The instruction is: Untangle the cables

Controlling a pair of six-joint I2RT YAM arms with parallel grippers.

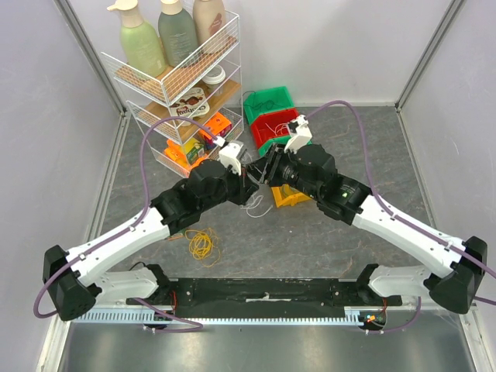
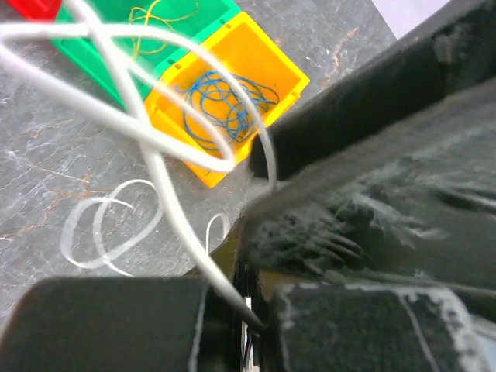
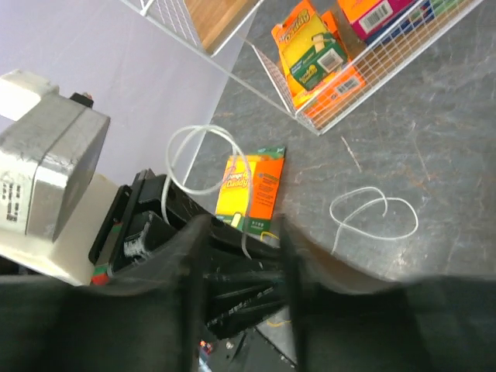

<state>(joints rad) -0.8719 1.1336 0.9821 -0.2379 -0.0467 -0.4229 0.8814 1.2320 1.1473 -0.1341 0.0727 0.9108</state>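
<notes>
A thin white cable [image 1: 260,205] hangs from where my two grippers meet at mid-table, and its loops trail on the dark tabletop. My left gripper [image 1: 254,174] is shut on the white cable [image 2: 155,155], which runs up out of its jaws [image 2: 248,310] into loose loops. My right gripper [image 1: 271,167] faces it, tip to tip. In the right wrist view its fingers [image 3: 240,271] stand apart around the left gripper's tips, with the cable [image 3: 244,232] dropping between them. A yellow cable [image 1: 203,245] lies coiled on the table near the left arm.
A yellow bin [image 2: 271,58] holding a blue cable [image 2: 229,105] stands just behind the grippers, with green [image 1: 270,99] and red [image 1: 273,120] bins beyond. A wire rack [image 1: 178,85] with bottles and boxes stands at the back left. An orange package [image 3: 252,190] lies beside it.
</notes>
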